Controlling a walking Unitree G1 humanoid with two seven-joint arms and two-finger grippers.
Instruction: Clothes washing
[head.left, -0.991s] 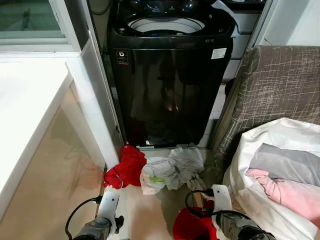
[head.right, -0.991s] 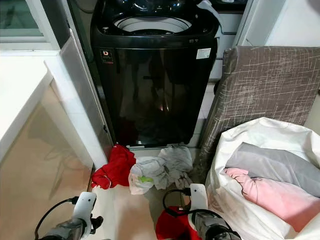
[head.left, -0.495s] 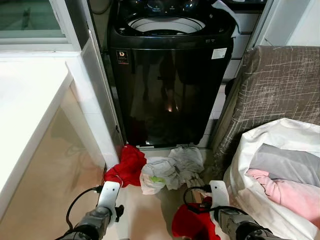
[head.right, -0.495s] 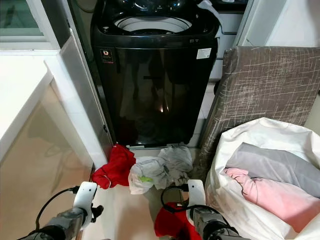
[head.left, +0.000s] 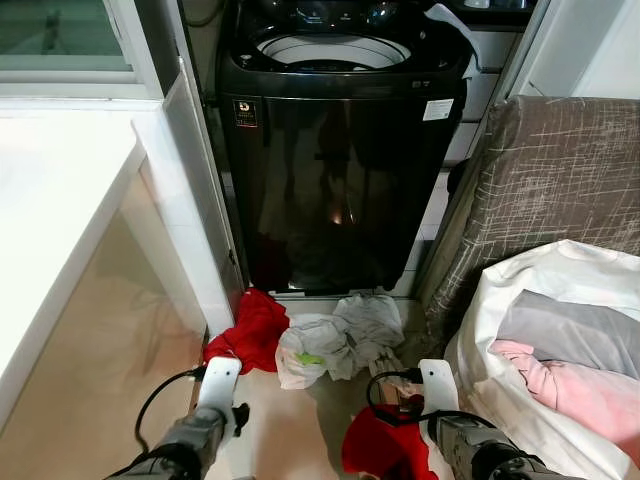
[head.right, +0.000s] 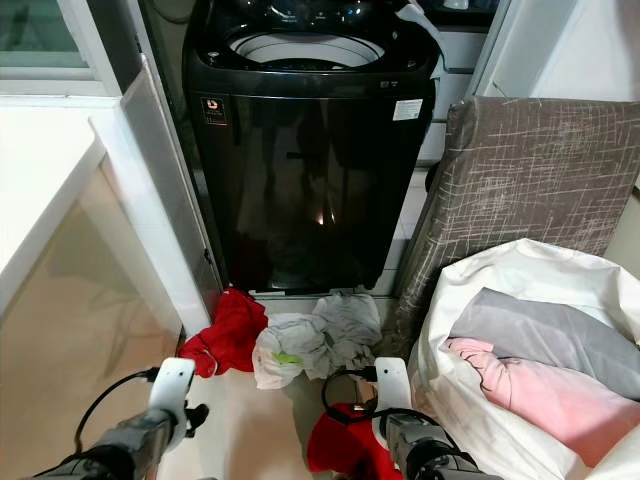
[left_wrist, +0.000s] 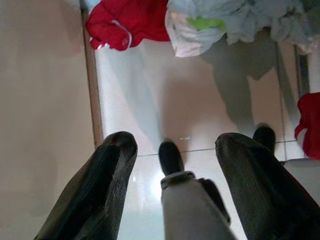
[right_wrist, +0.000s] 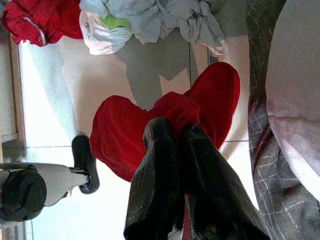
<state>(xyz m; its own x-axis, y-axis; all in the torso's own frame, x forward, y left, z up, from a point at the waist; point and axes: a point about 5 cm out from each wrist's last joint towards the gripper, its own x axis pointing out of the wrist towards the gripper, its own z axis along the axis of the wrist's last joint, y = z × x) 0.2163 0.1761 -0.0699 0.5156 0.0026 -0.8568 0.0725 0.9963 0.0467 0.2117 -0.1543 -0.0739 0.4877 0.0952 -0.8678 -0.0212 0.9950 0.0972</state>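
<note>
Red garment (right_wrist: 150, 125): soft, bright red cloth, bunched and folded, hanging in a loose lump low at the near right of the scene, just above the pale floor tiles.
Right gripper (right_wrist: 172, 131): fingers clenched on a pinch of the red garment at its upper fold; the cloth spreads out to both sides below the fingers.
Left gripper (left_wrist: 170, 145): fingers spread apart and holding nothing, over bare tile at the near left.
Washing machine (head.left: 340, 150): black top-loader at the far centre, glossy front, lid up, pale drum rim showing.
Floor pile: a second red piece (head.left: 250, 330) lies crumpled at the machine's foot, touching a heap of white and grey clothes (head.left: 340, 340) to its right.
Laundry bag (head.left: 520, 300): white, open, at the near right, with grey and pink cloth (head.left: 580, 385) inside.
Grey covered frame (head.left: 560, 170): stands behind the bag, right of the machine.
White counter (head.left: 50, 200): along the left.
</note>
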